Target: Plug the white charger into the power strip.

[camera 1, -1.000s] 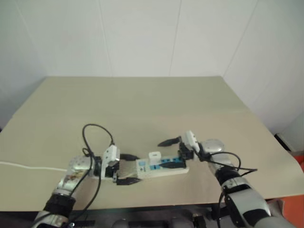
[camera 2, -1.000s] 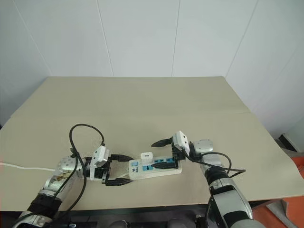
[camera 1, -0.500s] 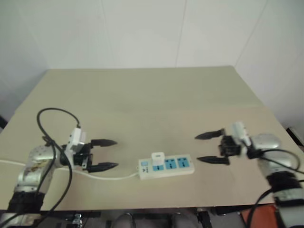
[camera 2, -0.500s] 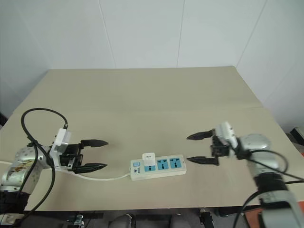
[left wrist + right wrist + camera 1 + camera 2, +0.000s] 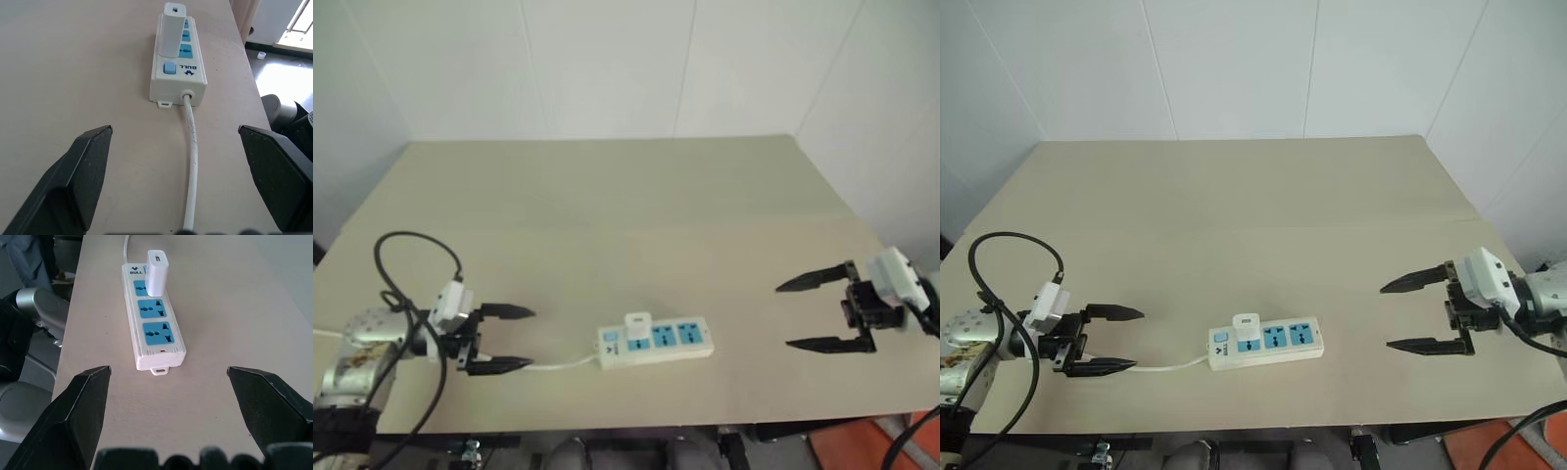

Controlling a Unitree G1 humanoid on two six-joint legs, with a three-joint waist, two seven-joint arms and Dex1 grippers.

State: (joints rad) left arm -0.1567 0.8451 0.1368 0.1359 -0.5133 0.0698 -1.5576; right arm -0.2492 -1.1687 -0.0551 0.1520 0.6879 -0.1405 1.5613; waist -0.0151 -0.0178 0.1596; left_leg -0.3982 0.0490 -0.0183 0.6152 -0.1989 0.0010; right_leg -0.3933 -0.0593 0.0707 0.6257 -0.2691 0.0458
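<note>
A beige worktop [image 5: 1234, 196] stands against plain white walls. Near its front edge, about midway across, lies the power strip [image 5: 1273, 344], a long white bar with blue-faced sockets in a row. The white charger [image 5: 1247, 330] stands upright in the socket nearest the strip's switch end, its body rising straight from the strip. The other two blue sockets beside it are bare. A small blue button and a printed brand mark sit at the switch end, seen closely in the left wrist view [image 5: 169, 68]. From that end a thin white cord [image 5: 1170, 366] runs along the worktop toward the robot's left.

The left pincer [image 5: 1102, 340] is at the left side of the worktop, well apart from the strip, its two black fingers spread wide with nothing between them. It points toward the strip's switch end, and the cord passes under the gap between its fingers. A black cable [image 5: 1009, 245] loops above the left arm.

The right pincer [image 5: 1412, 314] is at the right side, raised above the worktop and well apart from the strip's far end. Its two black fingers are also spread wide and grasp nothing. It points back toward the strip, and in the right wrist view the strip [image 5: 155, 328] lies lengthwise between the fingers [image 5: 83, 406], with the charger [image 5: 157, 273] at its far end.
</note>
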